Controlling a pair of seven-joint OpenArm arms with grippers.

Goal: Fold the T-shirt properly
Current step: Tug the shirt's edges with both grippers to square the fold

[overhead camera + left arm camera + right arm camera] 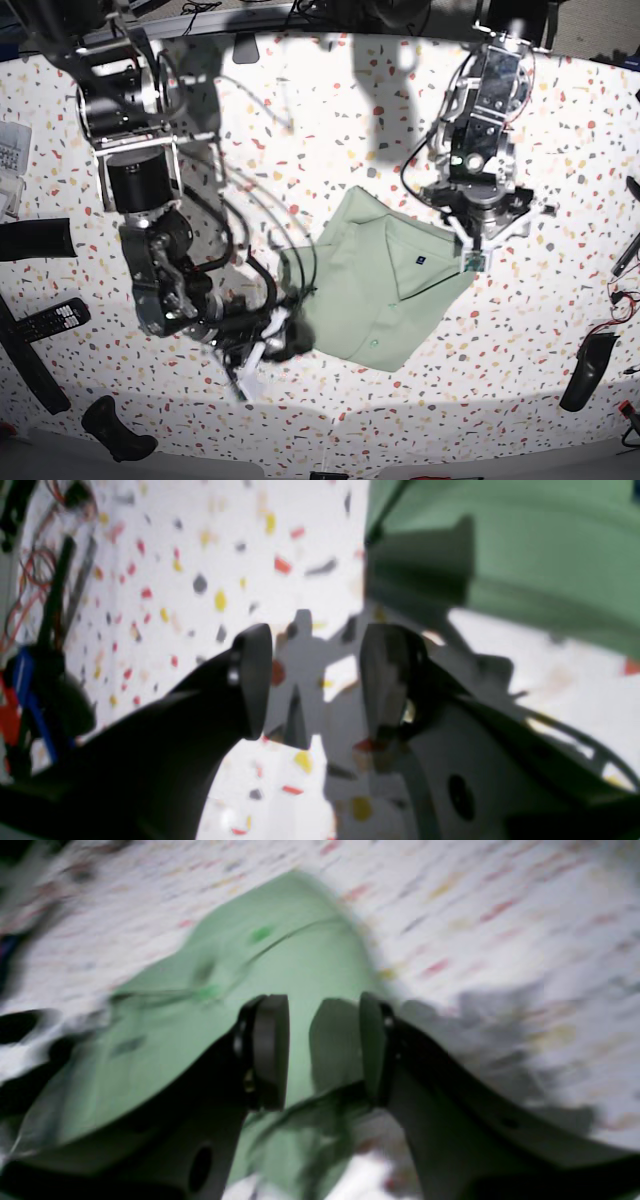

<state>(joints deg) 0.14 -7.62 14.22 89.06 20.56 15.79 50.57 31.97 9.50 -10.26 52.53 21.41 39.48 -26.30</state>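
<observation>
Sage-green cloth, the shirt (385, 285), lies folded into a compact skewed rectangle near the middle of the speckled bench (560, 180), collar and placket up and a small dark label showing on the chest. Its edges look fairly even, so the fold seems largely done; what is left, as a guess, is tidying the lower left corner.

In the left wrist view, the left end effector (315, 680) hangs over bare bench with its fingers (255, 680) parted and nothing between them. A strip of the shirt (525, 555) lies off to one side in that view, apart from the fingers. In the base view this arm stands at the shirt's upper right corner, which suggests it is placed to stay clear of the cloth while remaining close enough to pin that corner if needed.

In the right wrist view, the right end effector (324, 1050) is also released: its pads (270, 1050) stand apart with only shirt (280, 965) visible behind the gap. That view is blurred, so contact with the cloth cannot be judged. At the shirt's left edge in the base view, it looks placed to nudge or pinch that edge.

A remote (45, 320) lies well apart at the bench's left.
</observation>
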